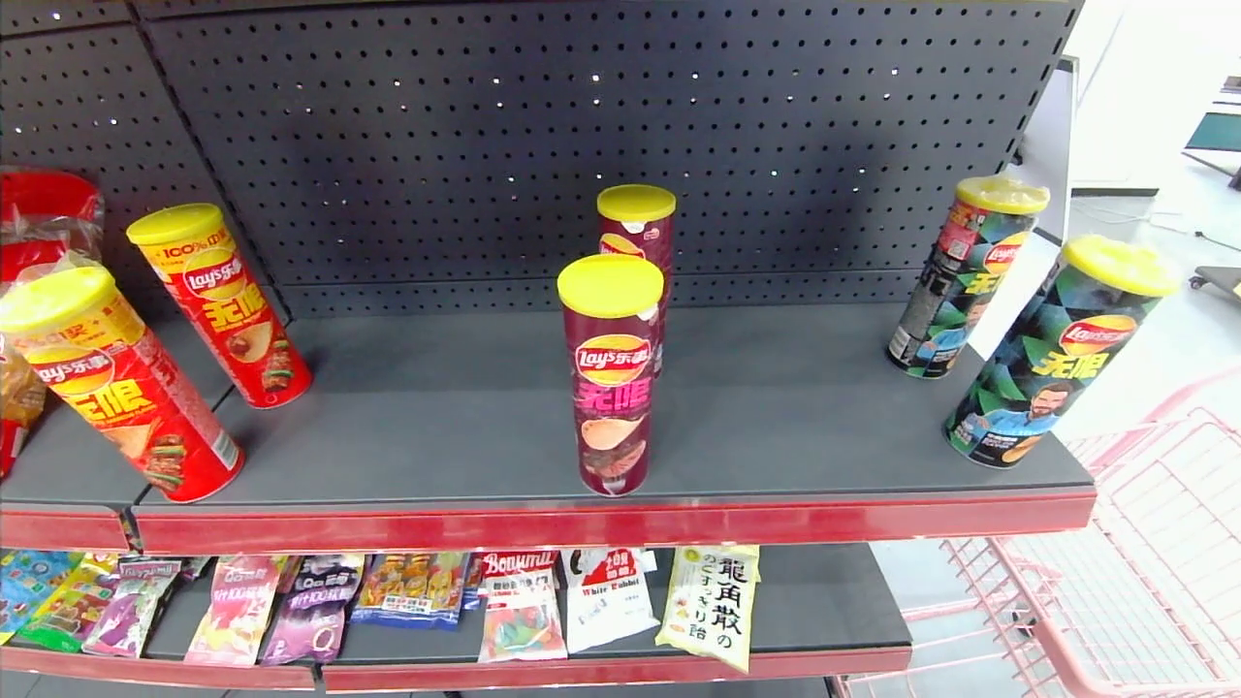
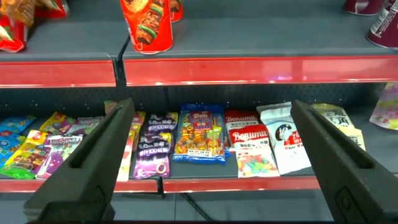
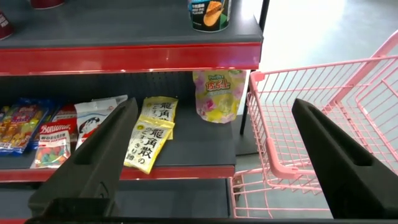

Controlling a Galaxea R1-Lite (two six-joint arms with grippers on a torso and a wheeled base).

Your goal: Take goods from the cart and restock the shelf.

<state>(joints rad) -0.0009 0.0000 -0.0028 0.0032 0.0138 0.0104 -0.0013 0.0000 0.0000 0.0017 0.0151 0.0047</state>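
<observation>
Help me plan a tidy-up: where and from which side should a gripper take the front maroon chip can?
Probably mid-body on the front maroon can, coming level from the shelf's open front, pinching left and right: it stands upright and round, sides free, another can behind.

a shop: stocked shelf (image 1: 620,519), pink cart (image 3: 311,124).

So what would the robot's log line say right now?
left gripper: open, nothing held | right gripper: open, nothing held | shelf: six chip cans standing | pink cart: right of shelf
</observation>
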